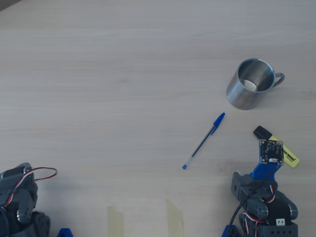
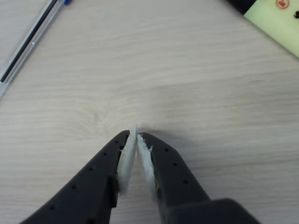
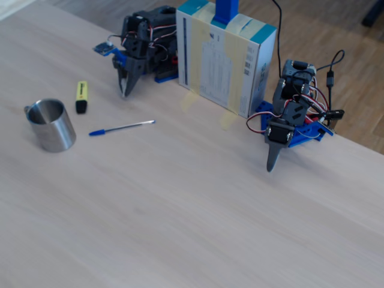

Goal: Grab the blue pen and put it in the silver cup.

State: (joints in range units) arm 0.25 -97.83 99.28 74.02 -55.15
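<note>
The blue pen (image 1: 203,140) lies flat and diagonal on the pale wooden table, its cap end toward the silver cup (image 1: 239,98). The cup stands upright with nothing inside, its handle away from the pen. In the fixed view the pen (image 3: 122,128) is just right of the cup (image 3: 54,132). My gripper (image 2: 135,136) is shut with nothing between its fingers, pointing down at bare table. In the wrist view the pen (image 2: 28,44) is up at the left, well away from the tips. The fixed view shows my gripper (image 3: 123,93) behind the pen.
A yellow highlighter (image 1: 291,158) with a black cap lies beside my arm, seen also in the wrist view's top right (image 2: 275,23). A second arm (image 3: 288,120) stands at the table's edge, its gripper down. Between both arms stands a white and teal box (image 3: 225,57). Tape strips (image 1: 175,217) mark the table.
</note>
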